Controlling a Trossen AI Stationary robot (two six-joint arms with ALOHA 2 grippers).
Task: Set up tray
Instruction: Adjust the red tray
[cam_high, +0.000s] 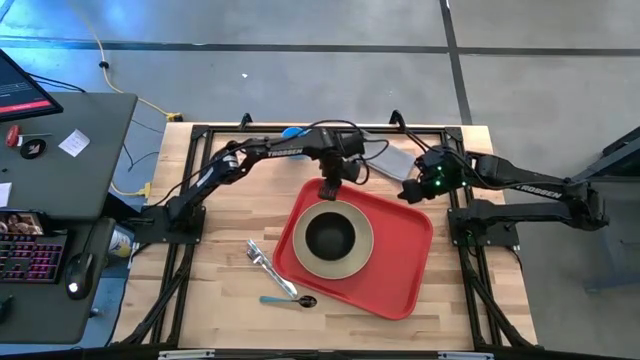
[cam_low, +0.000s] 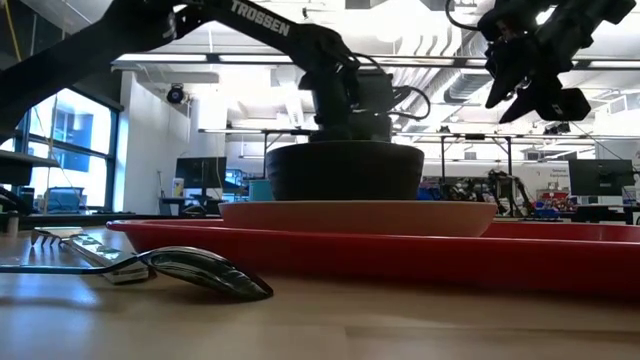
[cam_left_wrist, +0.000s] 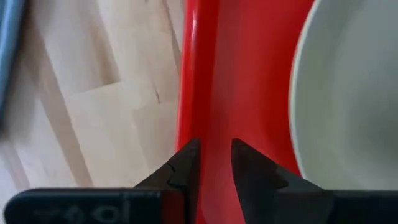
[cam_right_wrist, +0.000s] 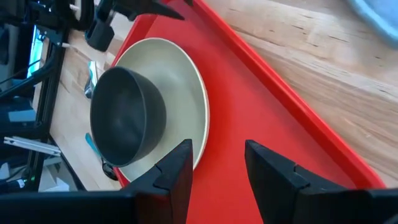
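The red tray (cam_high: 400, 262) lies flat on the wooden table, holding a round beige plate (cam_high: 352, 262) with a dark bowl (cam_high: 330, 236) on it. My left gripper (cam_high: 328, 188) is low at the tray's far rim, just beyond the plate, and is part open over that rim (cam_left_wrist: 208, 93). In the low view it stands behind the bowl (cam_low: 345, 170). My right gripper (cam_high: 413, 190) is open and hovers high over the tray's far right corner (cam_low: 530, 75). The right wrist view looks down past its fingers (cam_right_wrist: 217, 165) at the tray (cam_right_wrist: 261, 112), plate (cam_right_wrist: 186, 81) and bowl (cam_right_wrist: 127, 115). My left gripper straddles the tray's far rim (cam_left_wrist: 211, 134) with its two fingers, one finger (cam_left_wrist: 185, 158) on the outer side over the table and one finger (cam_left_wrist: 252, 165) inside the tray. It comes from above, pointing down, across the rim. The tray lies flat on the table.
A metal fork (cam_high: 262, 258) and a spoon with a teal handle (cam_high: 290, 300) lie on the wood left of the tray's near side; both show in the low view, fork (cam_low: 80, 250) and spoon (cam_low: 200, 272). A grey-blue flat item (cam_high: 392, 160) lies near the table's far edge.
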